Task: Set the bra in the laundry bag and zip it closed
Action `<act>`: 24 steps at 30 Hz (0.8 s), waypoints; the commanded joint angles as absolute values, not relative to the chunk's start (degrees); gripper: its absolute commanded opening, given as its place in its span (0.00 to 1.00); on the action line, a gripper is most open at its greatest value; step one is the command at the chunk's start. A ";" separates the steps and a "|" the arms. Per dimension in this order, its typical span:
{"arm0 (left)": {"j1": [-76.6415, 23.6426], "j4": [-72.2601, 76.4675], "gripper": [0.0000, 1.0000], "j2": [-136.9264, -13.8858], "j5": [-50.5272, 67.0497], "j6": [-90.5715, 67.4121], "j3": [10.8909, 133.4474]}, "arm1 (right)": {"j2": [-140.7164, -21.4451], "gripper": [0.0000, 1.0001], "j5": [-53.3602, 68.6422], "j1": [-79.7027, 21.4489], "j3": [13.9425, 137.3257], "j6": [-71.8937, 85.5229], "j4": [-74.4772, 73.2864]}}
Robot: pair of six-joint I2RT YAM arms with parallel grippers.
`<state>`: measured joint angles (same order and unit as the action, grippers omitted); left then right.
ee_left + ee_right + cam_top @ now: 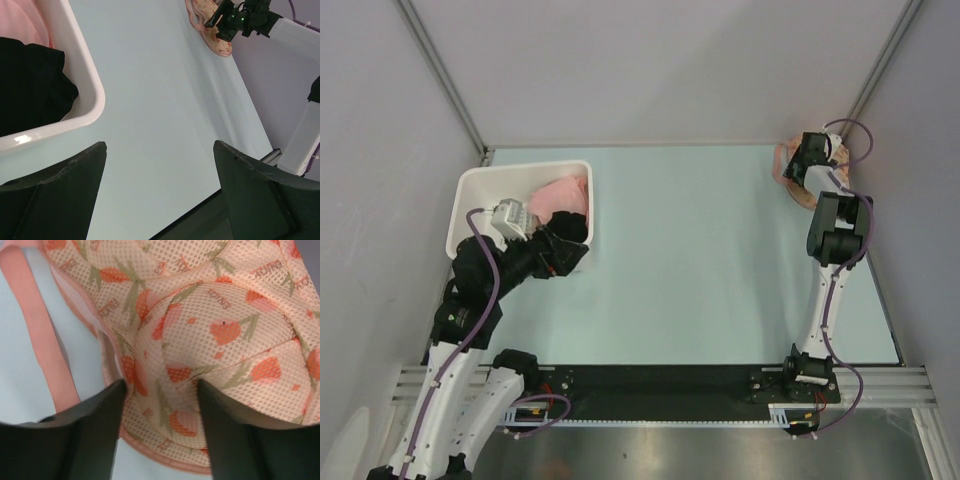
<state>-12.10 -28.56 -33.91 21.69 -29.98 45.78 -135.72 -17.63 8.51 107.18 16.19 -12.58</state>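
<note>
1. The left arm reaches from the near left edge of the tabletop; the left jaws hang at the near right corner of the bin; they stand wide apart and hold nothing, with only bare tabletop between them.
2. The bin sits on the left side of the tabletop; a black garment fills its nearer part, and a pink cloth lies just behind it, touching it.
3. The right arm stretches from the near right edge to the far right corner.
4. The bag lies there on the tabletop, hard by the right wall; it is cream mesh with an orange flower print, domed in rounded lobes.
5. The right jaws are down on the bag, set astride one raised lobe; they are partly apart, with mesh filling the gap and touching both inner faces; whether they pinch it firmly I cannot tell.
6. A flat pink band runs along the bag's left edge, lying on the tabletop; whether it is trim or a strap I cannot tell.
</note>
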 commanded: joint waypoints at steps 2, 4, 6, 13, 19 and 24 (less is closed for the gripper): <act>-11.95 -29.18 0.93 -36.56 23.02 -27.60 50.10 | -143.69 0.58 -16.08 7.74 118.19 16.61 -22.90; -11.95 -29.09 0.93 -36.91 23.12 -27.95 50.10 | -144.23 0.44 -17.04 7.38 119.62 16.18 -24.34; -11.95 -29.00 0.93 -37.09 23.73 -28.47 49.92 | -143.09 0.32 -18.10 6.86 119.53 16.00 -24.43; -11.95 -27.95 0.90 -36.47 22.94 -32.16 47.99 | -132.20 0.00 -21.96 2.56 122.34 13.97 -29.52; -12.04 -26.03 0.87 -36.48 23.90 -34.45 45.18 | -115.86 0.00 -19.52 -5.43 116.56 19.59 -36.73; -12.57 -23.21 0.87 -36.38 26.63 -38.66 41.84 | -100.40 0.00 5.61 -7.65 96.37 34.13 -29.82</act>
<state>-12.12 -27.18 -36.60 23.44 -34.37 43.57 -113.14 -14.24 -7.29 107.92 21.28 -33.39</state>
